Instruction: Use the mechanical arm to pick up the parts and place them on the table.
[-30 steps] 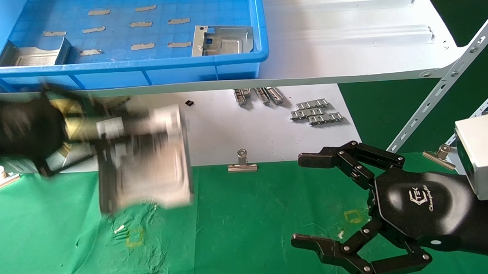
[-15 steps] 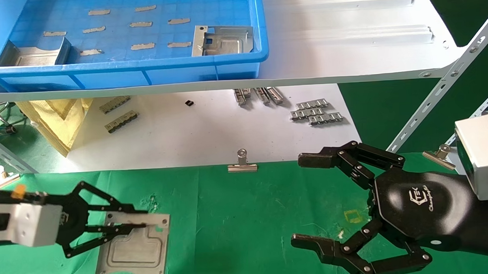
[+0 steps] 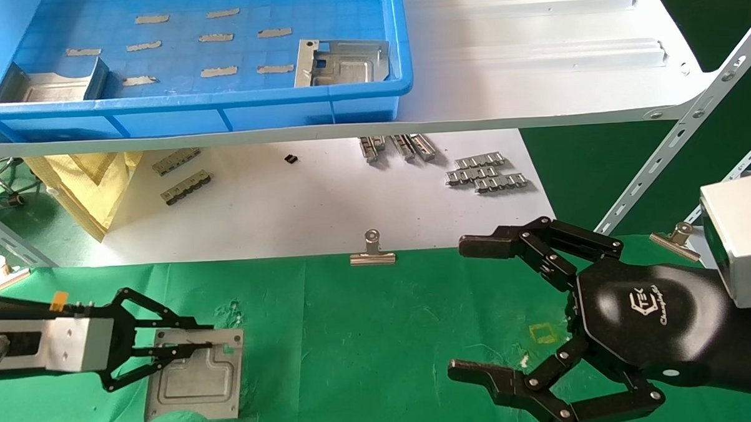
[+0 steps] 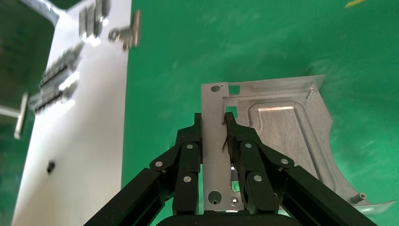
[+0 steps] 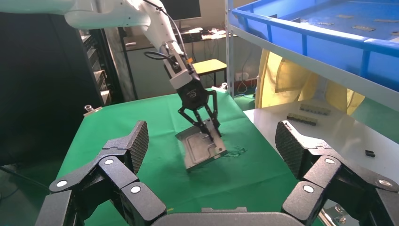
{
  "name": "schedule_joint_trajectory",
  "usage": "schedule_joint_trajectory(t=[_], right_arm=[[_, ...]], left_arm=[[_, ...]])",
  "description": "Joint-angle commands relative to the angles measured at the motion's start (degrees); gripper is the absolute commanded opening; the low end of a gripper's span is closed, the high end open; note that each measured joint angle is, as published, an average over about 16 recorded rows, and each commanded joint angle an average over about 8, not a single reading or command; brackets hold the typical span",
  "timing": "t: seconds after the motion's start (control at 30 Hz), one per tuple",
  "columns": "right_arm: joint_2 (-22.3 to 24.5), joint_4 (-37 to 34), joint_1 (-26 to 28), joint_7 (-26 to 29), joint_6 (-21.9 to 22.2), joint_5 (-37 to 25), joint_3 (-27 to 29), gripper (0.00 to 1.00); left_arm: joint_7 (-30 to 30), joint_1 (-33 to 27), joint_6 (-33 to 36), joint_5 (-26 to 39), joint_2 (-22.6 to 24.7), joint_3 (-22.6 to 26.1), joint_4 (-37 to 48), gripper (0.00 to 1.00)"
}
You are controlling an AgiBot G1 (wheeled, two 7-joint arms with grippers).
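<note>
Two risks stand out on the green worktop (image 3: 380, 336): at lower left of the head view, the plate (image 3: 194, 376) looks tilted in the right wrist view, one edge seemingly still off the cloth. Left claw (image 3: 196, 349) is clenched on its flange, so early release could let it drop or skid. Right claw (image 3: 473, 310), lower right, hangs spread and idle.

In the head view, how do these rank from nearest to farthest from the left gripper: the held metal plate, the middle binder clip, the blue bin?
1. Metal plate, clamped in the left gripper, on the green cloth.
2. Middle binder clip, at the cloth's far edge.
3. Blue bin, up on the white shelf.
</note>
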Motion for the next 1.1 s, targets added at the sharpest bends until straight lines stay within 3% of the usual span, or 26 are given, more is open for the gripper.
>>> schedule_joint_trajectory(t=[0.03, 0.37, 0.5, 0.67, 0.8, 0.97, 1.1], right_arm=[[0.0, 0.0, 0.0, 0.0, 0.0, 0.0, 0.0, 1.00], [0.0, 0.0, 0.0, 0.0, 0.0, 0.0, 0.0, 1.00], [0.0, 0.0, 0.0, 0.0, 0.0, 0.0, 0.0, 1.00], [0.0, 0.0, 0.0, 0.0, 0.0, 0.0, 0.0, 1.00], [0.0, 0.0, 0.0, 0.0, 0.0, 0.0, 0.0, 1.00], [0.0, 0.0, 0.0, 0.0, 0.0, 0.0, 0.0, 1.00], [0.0, 0.0, 0.0, 0.0, 0.0, 0.0, 0.0, 1.00]], left_arm=[[0.4, -0.3, -0.4, 0.5, 0.5, 0.3, 1.7, 0.99], [0.3, -0.8, 1.5, -1.2, 2.1, 0.0, 6.6, 1.00], [-5.8, 0.1, 2.8, -5.9, 1.6, -0.7, 5.4, 1.00], [-18.1, 4.1, 3.1, -16.6, -1.1, -1.9, 0.1, 1.00], [-24.8, 7.4, 2.8, -23.9, -3.1, -2.7, -3.0, 1.00], [-27.1, 9.2, 2.4, -27.7, -4.0, -2.9, -4.1, 1.00], [-26.4, 8.8, 2.4, -26.5, -3.8, -2.9, -3.9, 1.00]])
